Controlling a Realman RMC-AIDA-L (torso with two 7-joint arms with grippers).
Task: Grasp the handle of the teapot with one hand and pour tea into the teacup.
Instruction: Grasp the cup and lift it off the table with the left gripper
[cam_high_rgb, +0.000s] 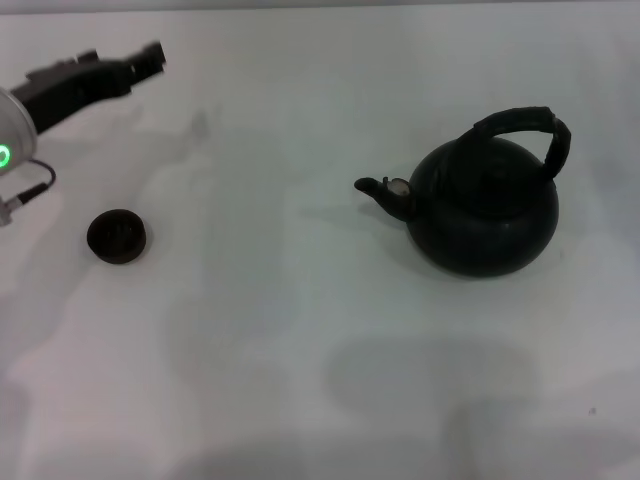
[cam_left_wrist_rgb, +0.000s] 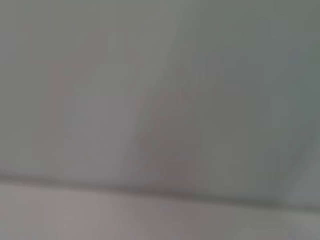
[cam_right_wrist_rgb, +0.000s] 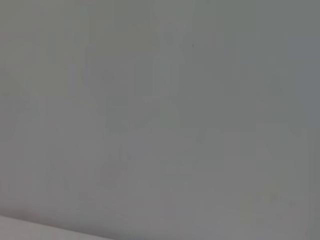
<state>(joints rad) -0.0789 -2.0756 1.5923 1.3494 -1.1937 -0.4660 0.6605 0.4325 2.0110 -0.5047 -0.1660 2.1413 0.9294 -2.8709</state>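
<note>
Standing upright right of centre on the white bench (cam_high_rgb: 300, 330), black teapot (cam_high_rgb: 485, 215) pointed its spout (cam_high_rgb: 385, 190) leftward toward the far-off teacup (cam_high_rgb: 118, 236), handle (cam_high_rgb: 525, 128) arched overhead ungrasped, left hand (cam_high_rgb: 150, 58) hovered upper left, grip state unclear.

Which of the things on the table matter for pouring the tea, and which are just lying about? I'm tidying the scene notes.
Part of the job:
teapot, upright at the right
handle, arched over it
teacup, at the left, apart from the pot
left gripper, raised at far left

Just lying about:
nothing else shows on the table
</note>
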